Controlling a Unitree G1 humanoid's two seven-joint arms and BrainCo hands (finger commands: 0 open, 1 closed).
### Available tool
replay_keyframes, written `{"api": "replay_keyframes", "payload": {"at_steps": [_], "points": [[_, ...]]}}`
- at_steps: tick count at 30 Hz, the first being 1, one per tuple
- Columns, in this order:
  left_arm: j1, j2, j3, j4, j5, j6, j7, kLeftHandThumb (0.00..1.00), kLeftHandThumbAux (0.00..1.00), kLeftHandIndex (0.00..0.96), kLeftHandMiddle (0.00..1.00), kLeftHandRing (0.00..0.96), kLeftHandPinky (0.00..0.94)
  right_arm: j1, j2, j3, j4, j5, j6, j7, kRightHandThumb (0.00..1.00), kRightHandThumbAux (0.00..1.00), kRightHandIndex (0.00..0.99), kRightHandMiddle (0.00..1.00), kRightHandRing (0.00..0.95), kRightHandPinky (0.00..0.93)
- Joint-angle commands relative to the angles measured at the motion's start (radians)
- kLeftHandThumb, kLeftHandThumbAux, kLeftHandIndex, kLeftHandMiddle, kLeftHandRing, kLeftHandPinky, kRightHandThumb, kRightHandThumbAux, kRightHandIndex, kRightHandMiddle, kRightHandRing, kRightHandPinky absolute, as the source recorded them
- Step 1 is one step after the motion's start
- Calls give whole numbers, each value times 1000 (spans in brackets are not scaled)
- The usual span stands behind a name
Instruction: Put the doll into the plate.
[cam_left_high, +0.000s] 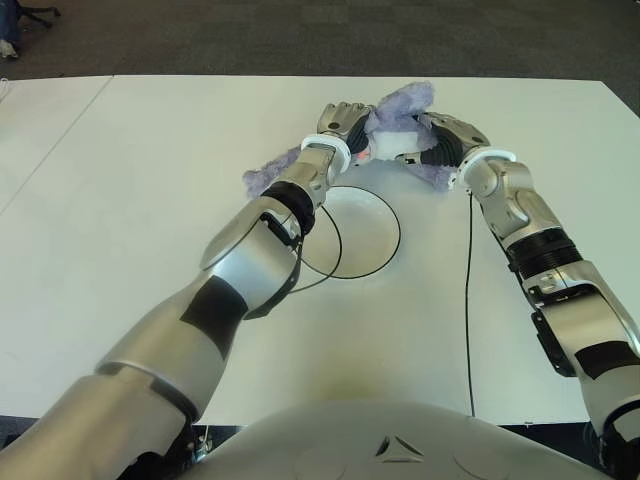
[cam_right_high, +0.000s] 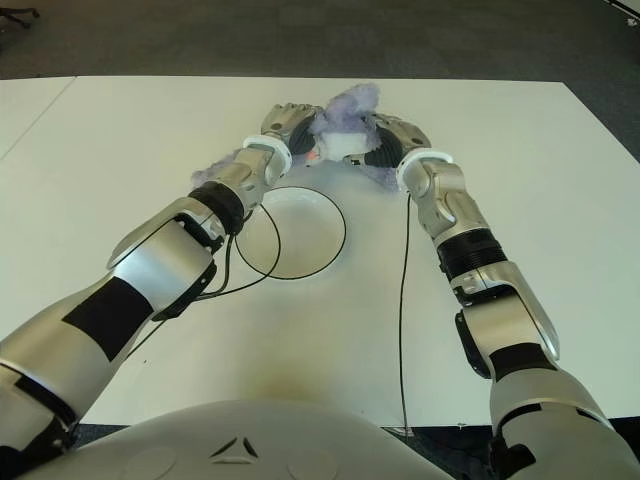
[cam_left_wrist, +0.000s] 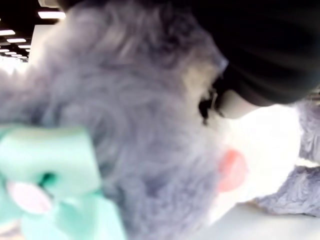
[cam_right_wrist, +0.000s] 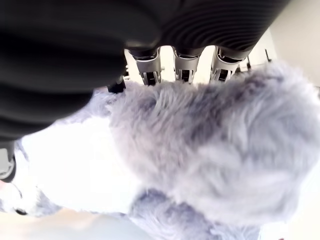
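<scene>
I read no lettering anywhere. My left hand (cam_left_high: 340, 125) grips a fluffy purple doll (cam_left_high: 400, 115), with my right hand open at its fur, just beyond the far rim of the white plate (cam_left_high: 365, 235) on the white table (cam_left_high: 130, 200). The doll stretches left to right (one limb (cam_left_high: 270, 172) trails left). Only the left wrist view shows its mint bow (cam_left_wrist: 55, 170).

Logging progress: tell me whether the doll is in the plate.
Out. The fluffy purple doll sits clasped in left hand, with right hand open at it, beyond the empty round white plate.
</scene>
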Motion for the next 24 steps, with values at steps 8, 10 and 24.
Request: {"api": "replay_keyframes", "payload": {"at_steps": [8, 10, 24], "points": [[-1, 16, 18, -17, -16, -48, 14, 853, 666, 400, 543, 812, 824, -72, 96, -38, 362, 76, -221, -252, 704, 698, 430, 716, 714, 721], [-2, 23, 18, -18, -13, -52, 18, 853, 666, 400, 544, 814, 826, -100, 109, -42, 429, 79, -241, -292, 711, 701, 437, 751, 746, 738], [-52, 60, 39, -44, -19, -51, 7, 853, 666, 401, 544, 820, 822, -206, 153, -63, 638, 112, -255, -449, 726, 707, 440, 834, 834, 858]]}}
